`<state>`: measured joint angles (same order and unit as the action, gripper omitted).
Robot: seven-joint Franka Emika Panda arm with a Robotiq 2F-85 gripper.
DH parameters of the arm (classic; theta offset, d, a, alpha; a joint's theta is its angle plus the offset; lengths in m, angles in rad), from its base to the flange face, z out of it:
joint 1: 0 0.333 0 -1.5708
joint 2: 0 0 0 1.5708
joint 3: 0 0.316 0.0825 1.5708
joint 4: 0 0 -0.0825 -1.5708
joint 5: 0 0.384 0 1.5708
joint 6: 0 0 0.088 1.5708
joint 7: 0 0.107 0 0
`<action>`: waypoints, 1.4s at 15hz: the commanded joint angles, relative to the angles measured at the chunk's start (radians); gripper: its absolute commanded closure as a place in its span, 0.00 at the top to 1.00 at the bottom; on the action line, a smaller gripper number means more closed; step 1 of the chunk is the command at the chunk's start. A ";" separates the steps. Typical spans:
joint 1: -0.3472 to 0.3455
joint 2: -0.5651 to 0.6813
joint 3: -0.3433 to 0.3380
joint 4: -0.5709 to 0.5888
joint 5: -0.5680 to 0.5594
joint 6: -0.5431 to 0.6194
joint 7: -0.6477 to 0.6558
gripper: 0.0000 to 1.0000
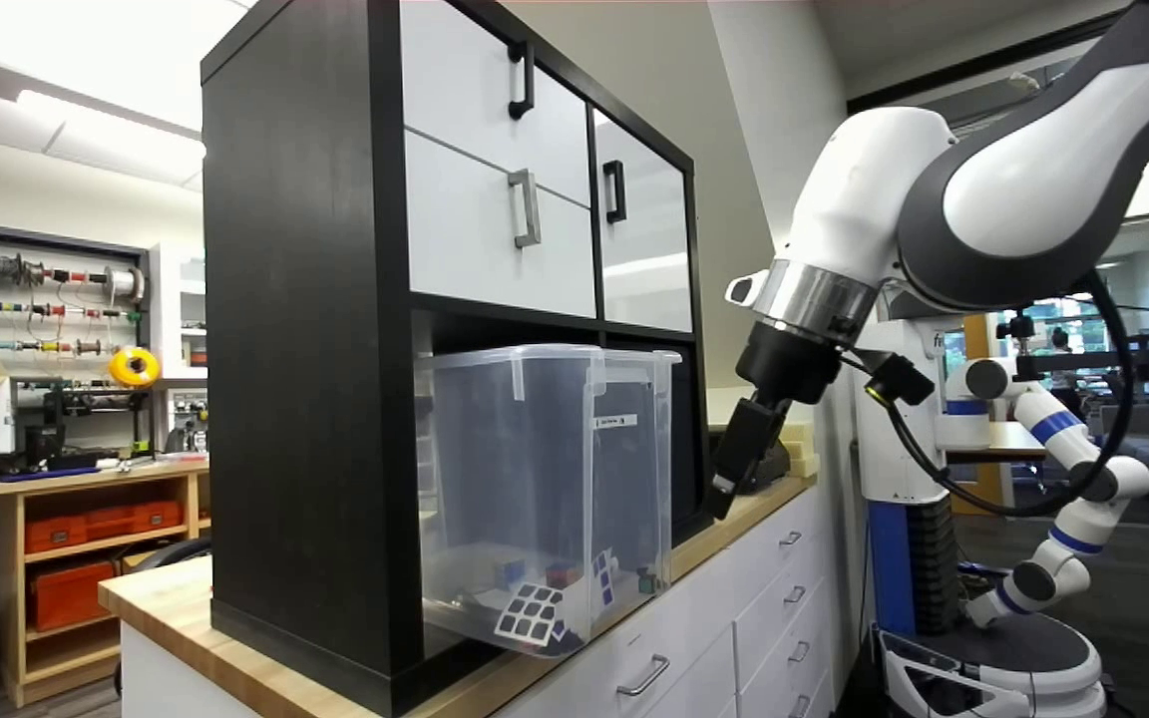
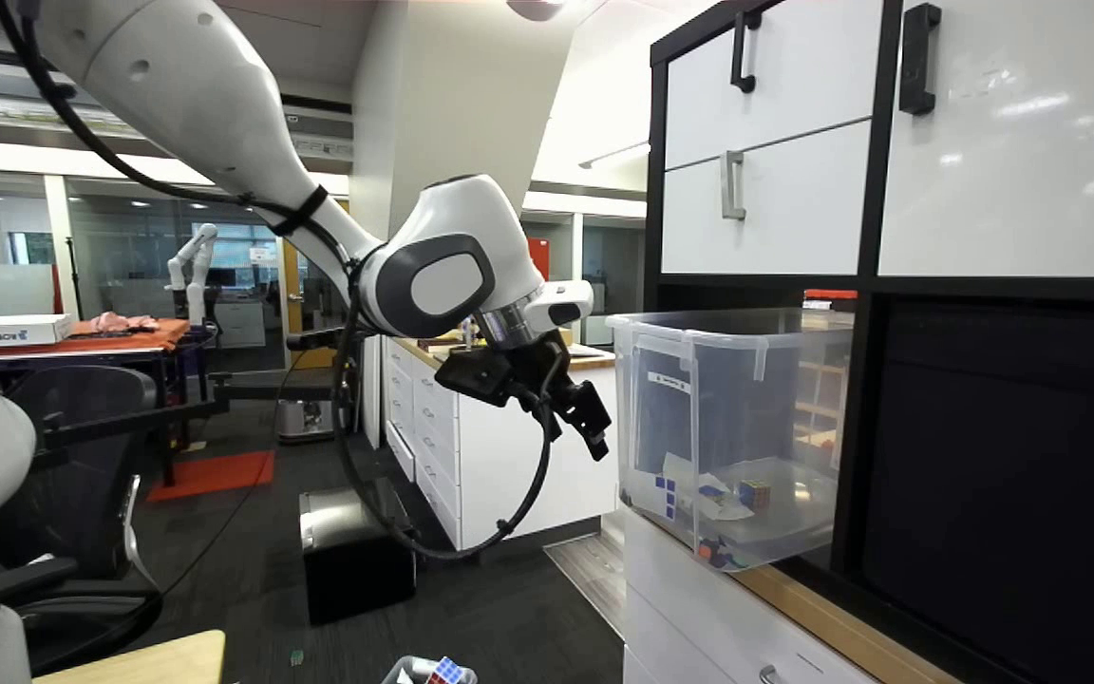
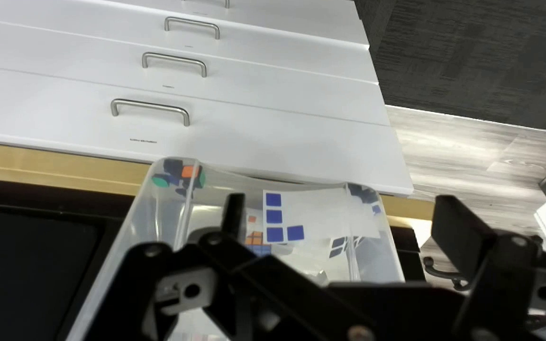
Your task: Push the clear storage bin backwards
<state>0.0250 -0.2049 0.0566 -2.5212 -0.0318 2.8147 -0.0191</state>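
Observation:
The clear storage bin is a large translucent box, seen in both exterior views (image 1: 624,479) (image 2: 650,427). It sits in a lower compartment of the black-framed cabinet, its front sticking out past the wooden counter's edge. Small coloured cubes and papers with dark and blue squares lie inside. The bin also shows below the fingers in the wrist view (image 3: 133,237). My gripper (image 3: 341,206) is open with nothing between its fingers. In both exterior views (image 1: 721,491) (image 2: 596,432) it points downward in front of the bin's front wall, seemingly apart from it; the exact gap is unclear.
The black-framed cabinet (image 1: 295,349) with white doors and handles surrounds the bin. White drawers (image 3: 254,128) with metal handles are below the wooden counter (image 1: 764,504). A dark panel (image 2: 1003,456) fills the neighbouring compartment. Another robot (image 1: 993,648) stands in the background.

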 commanded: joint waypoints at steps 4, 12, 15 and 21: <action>-0.004 0.162 -0.009 0.161 -0.019 0.067 0.005 1.00; -0.002 0.290 -0.030 0.301 -0.017 0.095 0.014 1.00; 0.001 0.326 -0.035 0.351 -0.024 0.094 0.019 1.00; 0.012 0.384 -0.039 0.437 -0.040 0.091 0.024 1.00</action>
<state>0.0276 0.1365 0.0313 -2.1523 -0.0397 2.8908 -0.0194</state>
